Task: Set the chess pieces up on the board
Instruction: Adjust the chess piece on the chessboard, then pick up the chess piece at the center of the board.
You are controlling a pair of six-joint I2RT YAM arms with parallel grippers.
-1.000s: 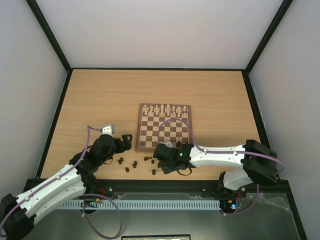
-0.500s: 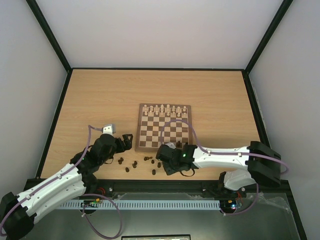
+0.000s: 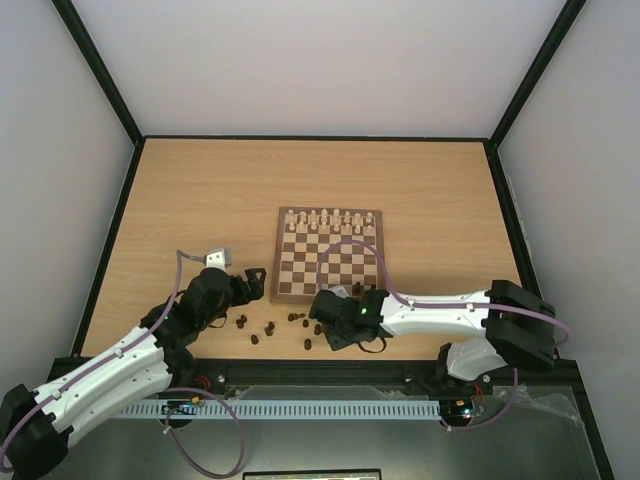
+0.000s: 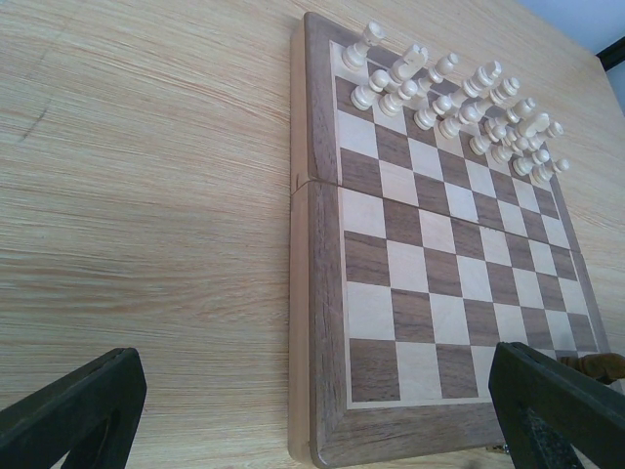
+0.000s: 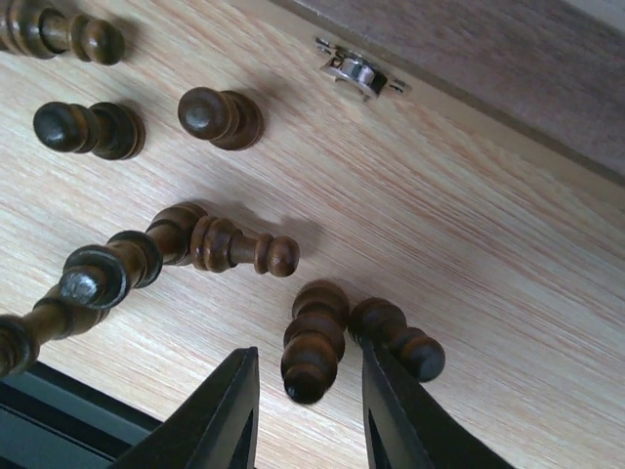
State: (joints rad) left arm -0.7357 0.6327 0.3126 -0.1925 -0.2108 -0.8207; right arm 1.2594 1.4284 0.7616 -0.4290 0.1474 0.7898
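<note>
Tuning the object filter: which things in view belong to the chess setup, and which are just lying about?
Job: board; dark chess pieces, most loose beside it; right gripper, open astride one lying piece.
Not the job: pale pieces, already standing on the far rows; metal clasp on the board's edge.

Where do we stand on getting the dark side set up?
Done: a dark piece is on the board, at the near right. The near rows of the board that show are otherwise bare; the cream pieces stand, at the far end.
In hand: the right gripper is open astride one lying dark piece. The left gripper hangs open beside the board.
Left: the other dark chess pieces lie on the table.
</note>
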